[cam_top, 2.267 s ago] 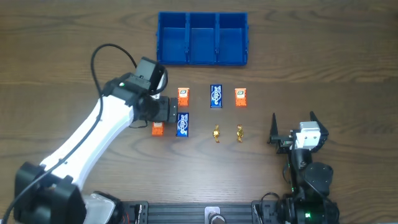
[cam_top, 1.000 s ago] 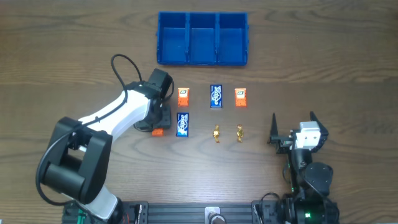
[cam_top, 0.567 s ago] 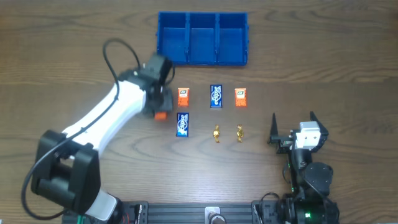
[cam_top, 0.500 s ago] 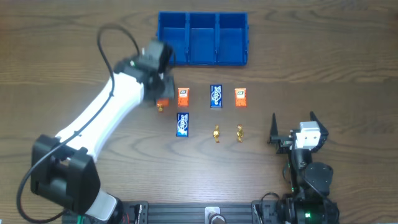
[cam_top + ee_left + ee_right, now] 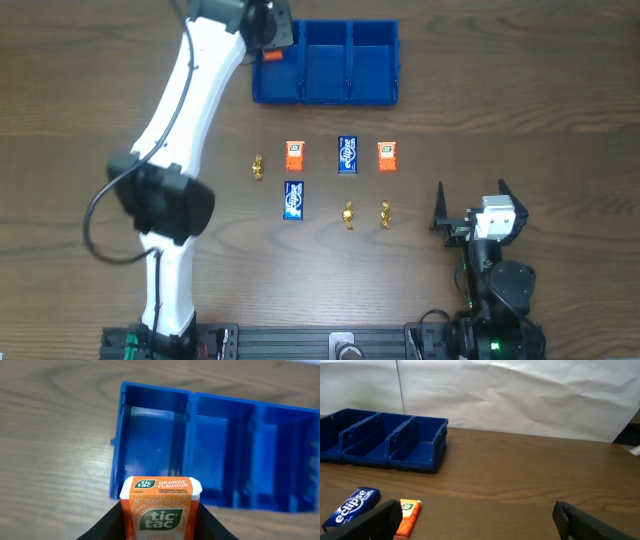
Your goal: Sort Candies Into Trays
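On the brown wood-grain worktop, the left gripper clamps a small orange hard-plastic candy box, held by the left compartment of the far blue three-compartment tray. The box looks light, stiff and slick, so it is best pinched across its flat sides. The right gripper rests released.

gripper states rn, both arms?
Left gripper: jaws shut on orange box.
Right gripper: jaws open, empty.

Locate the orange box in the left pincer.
Top view, upper left: orange box clamped in the left pincer, raised by the left-end compartment of the blue tray.
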